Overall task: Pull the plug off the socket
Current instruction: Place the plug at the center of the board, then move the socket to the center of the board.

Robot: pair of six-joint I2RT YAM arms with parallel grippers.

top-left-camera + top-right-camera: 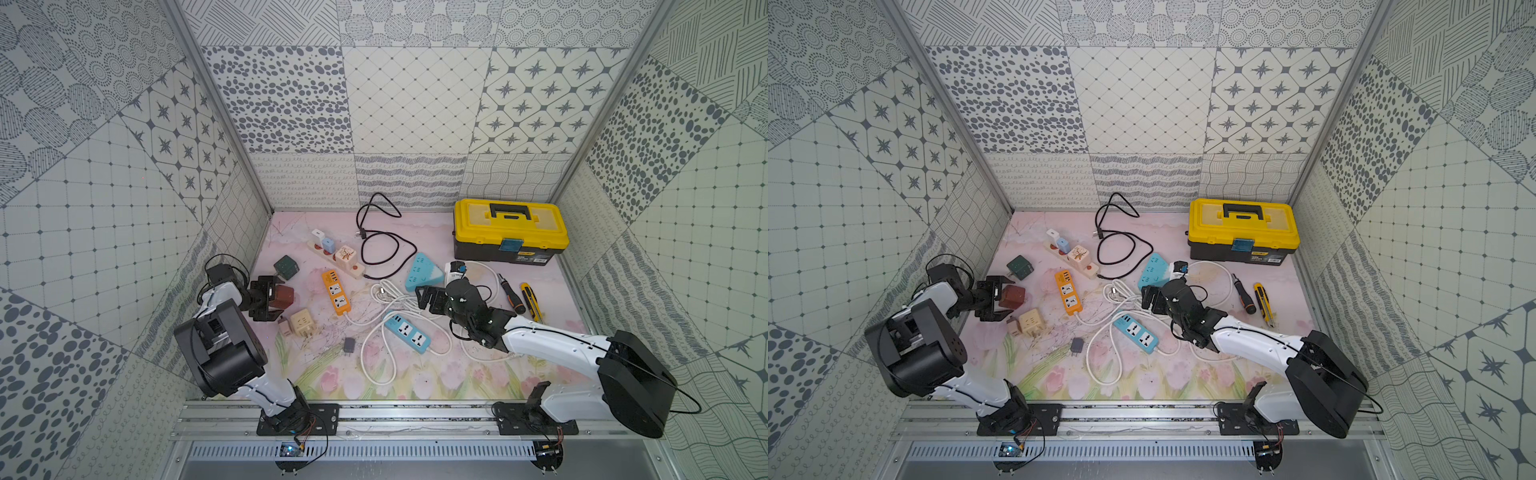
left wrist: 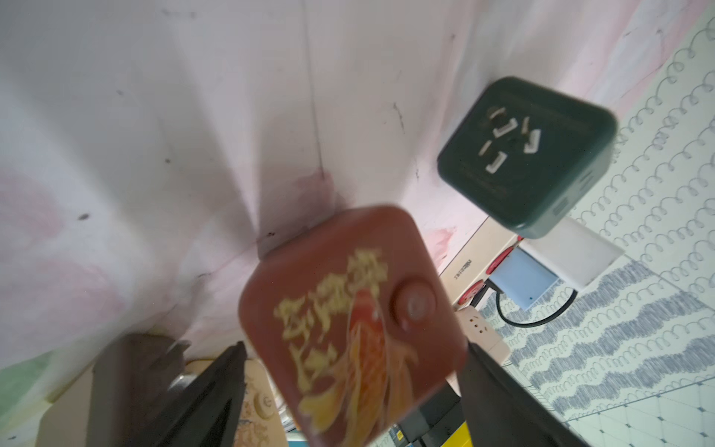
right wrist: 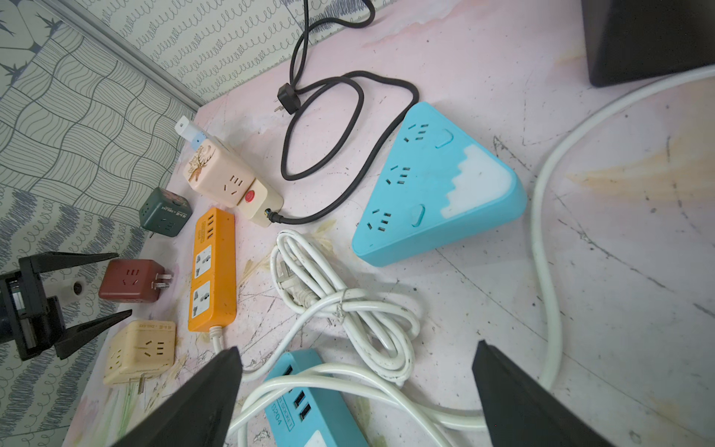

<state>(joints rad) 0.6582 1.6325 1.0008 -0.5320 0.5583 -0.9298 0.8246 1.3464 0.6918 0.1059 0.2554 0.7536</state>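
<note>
left tool [image 3: 123, 283] released, astride red cube plug [image 2: 348, 329]; right tool [image 3: 356, 347] released, empty

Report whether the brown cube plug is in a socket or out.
Out. The brown cube plug shows bare prongs in the right wrist view, touching no socket.

The floral worktop [image 1: 436, 237] carries a yellow toolbox [image 1: 510, 226], screwdriver [image 1: 508, 296] and utility knife [image 1: 531, 302] at right, a cream power strip [image 1: 356, 270], orange power strip [image 1: 336, 292], blue triangular socket [image 1: 422, 272] and light-blue power strip [image 1: 407, 332] among white cables [image 1: 386, 291] mid-frame, and a green cube adapter [image 1: 286, 267], red-brown cube adapter [image 1: 286, 296] and cream cube adapter [image 1: 301, 322] at left.
</note>
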